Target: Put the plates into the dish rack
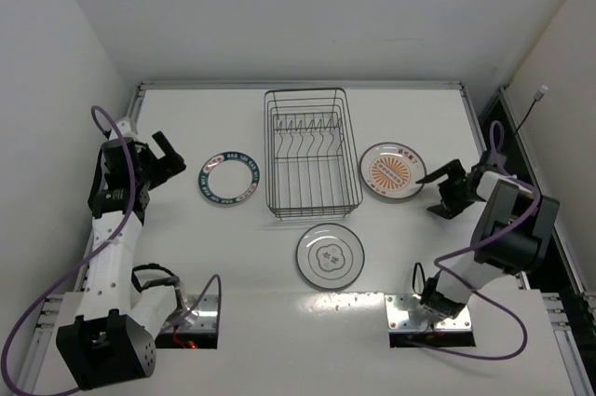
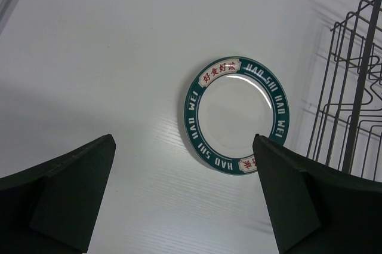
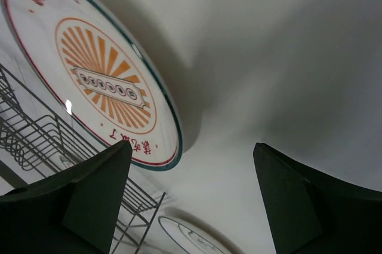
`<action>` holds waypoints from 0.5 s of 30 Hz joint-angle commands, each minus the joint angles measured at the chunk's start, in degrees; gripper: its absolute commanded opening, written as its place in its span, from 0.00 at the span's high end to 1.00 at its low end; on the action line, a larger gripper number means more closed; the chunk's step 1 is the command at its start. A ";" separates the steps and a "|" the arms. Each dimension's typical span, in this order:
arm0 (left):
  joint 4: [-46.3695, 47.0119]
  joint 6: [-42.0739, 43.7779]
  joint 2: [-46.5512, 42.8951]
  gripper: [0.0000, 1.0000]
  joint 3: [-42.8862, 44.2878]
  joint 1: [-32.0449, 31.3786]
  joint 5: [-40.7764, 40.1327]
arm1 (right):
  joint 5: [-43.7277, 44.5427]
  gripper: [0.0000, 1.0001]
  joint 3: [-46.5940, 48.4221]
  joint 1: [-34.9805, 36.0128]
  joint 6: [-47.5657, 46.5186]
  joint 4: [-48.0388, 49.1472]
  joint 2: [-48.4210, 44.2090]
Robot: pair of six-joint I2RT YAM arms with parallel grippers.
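Left pincer (image 1: pixel 168 156) wide, empty; right pincer (image 1: pixel 434 194) wide, empty; matte white table (image 1: pixel 186 116), plain white walls (image 1: pixel 298 14) on three sides

White tabletop (image 1: pixel 233 256), plain white walls (image 1: pixel 279 14) on three sides, metal rail (image 1: pixel 214 86) along far edge

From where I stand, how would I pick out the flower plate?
Find the dark wire dish rack mid-table. The flower plate lies flat on its near side, toward the arms' bases. Only it shows a dark rim and flower outline.
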 commanded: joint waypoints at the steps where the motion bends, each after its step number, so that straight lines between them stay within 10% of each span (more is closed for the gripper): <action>1: 0.17 0.69 -0.59 0.00 0.26 -0.43 0.51 | -5.80 0.20 0.08 0.24 1.94 6.01 3.93; 11: -0.36 0.69 -0.06 0.00 0.26 -0.43 -0.55 | -8.96 0.54 7.99 4.81 2.38 3.82 15.28; 14: -0.36 0.69 -0.06 0.00 0.26 -0.43 -0.55 | -12.04 0.69 8.62 4.81 3.17 5.75 17.91; 15: -0.36 0.69 -0.06 0.00 0.26 -0.43 -0.55 | -13.70 0.89 8.62 4.81 3.70 5.76 18.62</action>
